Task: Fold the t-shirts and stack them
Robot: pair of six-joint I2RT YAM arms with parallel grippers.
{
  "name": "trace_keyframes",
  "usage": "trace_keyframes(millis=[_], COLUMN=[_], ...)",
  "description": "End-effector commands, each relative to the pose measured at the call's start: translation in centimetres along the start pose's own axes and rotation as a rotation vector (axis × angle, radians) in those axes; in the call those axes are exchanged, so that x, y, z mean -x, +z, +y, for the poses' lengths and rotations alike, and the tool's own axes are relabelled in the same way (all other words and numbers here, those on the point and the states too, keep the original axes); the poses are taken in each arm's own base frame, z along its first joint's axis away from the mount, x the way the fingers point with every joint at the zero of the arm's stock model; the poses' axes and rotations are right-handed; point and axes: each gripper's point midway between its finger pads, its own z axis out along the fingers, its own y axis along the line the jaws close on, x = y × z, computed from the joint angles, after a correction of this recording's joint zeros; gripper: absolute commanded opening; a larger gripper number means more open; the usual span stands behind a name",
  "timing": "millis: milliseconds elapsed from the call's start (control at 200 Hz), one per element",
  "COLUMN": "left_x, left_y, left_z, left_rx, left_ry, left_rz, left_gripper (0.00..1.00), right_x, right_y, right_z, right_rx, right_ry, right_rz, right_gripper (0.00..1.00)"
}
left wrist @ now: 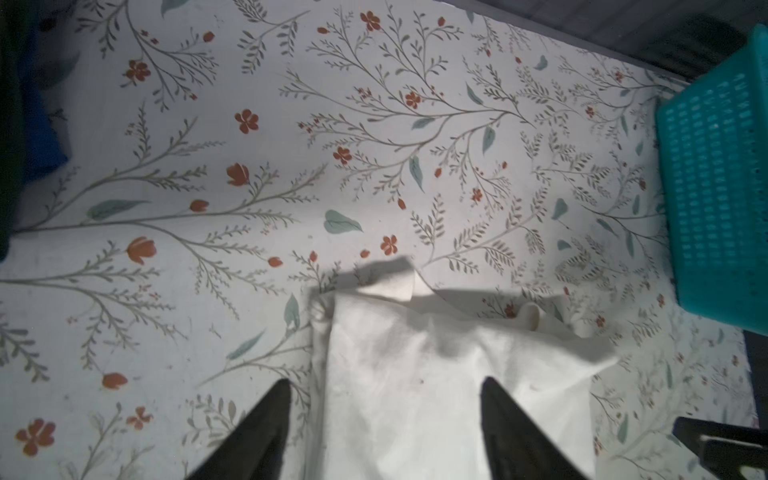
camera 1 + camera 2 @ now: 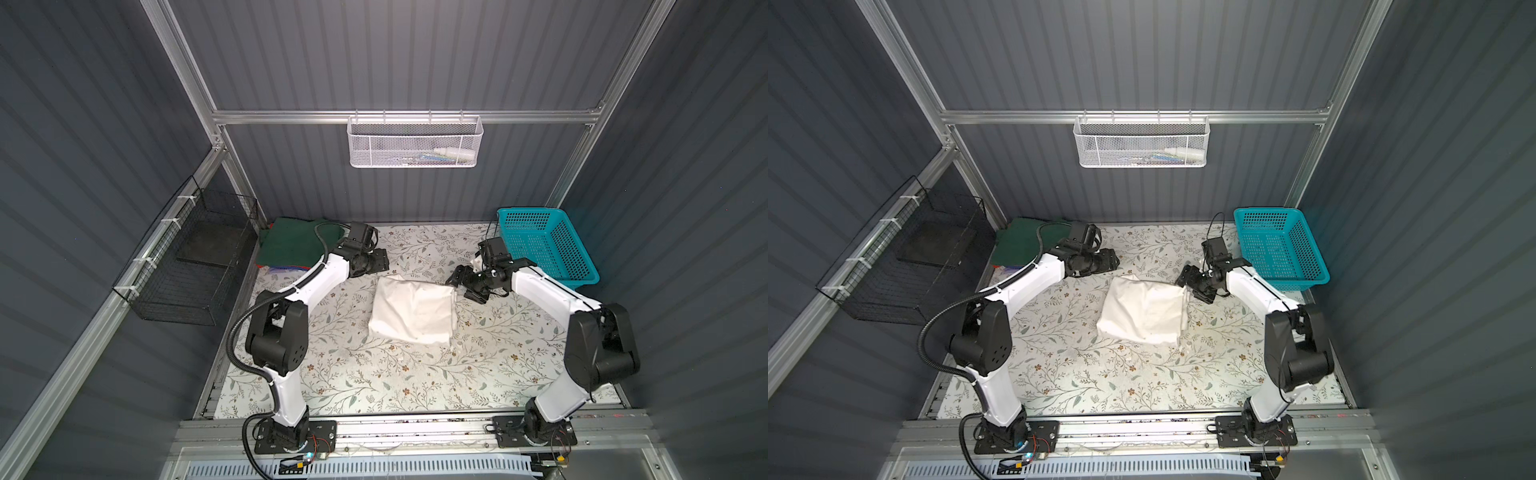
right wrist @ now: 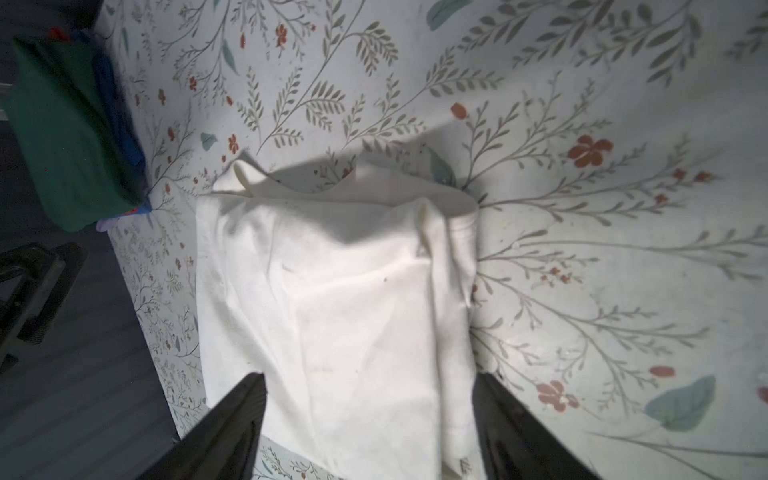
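T-shirts: a folded dark green cotton tee (image 2: 291,243) tops the stack (image 2: 279,266) in the far left corner of the floral-patterned bench (image 2: 374,386), with blue and red edges showing beneath it. Left hand (image 2: 379,261) hangs near that stack, fingers spread wide and empty, just beyond the far left corner of the folded white cotton tee (image 2: 411,309) at bench centre. Right hand (image 2: 466,286), equally wide and empty, sits at the tee's far right corner. Stacking probably requires a leftward, rearward carry; the left hand is nearer the stack.
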Motion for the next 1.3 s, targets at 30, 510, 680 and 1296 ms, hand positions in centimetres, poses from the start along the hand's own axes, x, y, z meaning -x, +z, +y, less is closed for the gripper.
trace_keyframes(millis=[30,510,680,1296], left_x=[1.2,-5.1,-6.8,-14.1], left_y=[-0.9,-2.6,-0.5,-4.9], left_z=[0.8,3.0,2.5,1.8], left_rx=[0.038,0.019,-0.038,-0.254], left_ry=[0.065,0.029,-0.010,-0.132], left_rz=[-0.064,-0.008,0.056,0.087], left_gripper=[1.00,0.95,0.89,0.80], right_x=[0.6,-1.5,-1.3,-0.7], right_y=[-0.6,2.0,3.6,7.2], right_z=[-0.3,-2.3,-2.6,-4.2], right_rx=[-0.028,-0.042,-0.054,-0.099], right_ry=[-0.047,-0.017,-0.012,0.032], right_rz=[-0.015,0.009,0.024,0.022], right_gripper=[0.94,0.92,0.88,0.27])
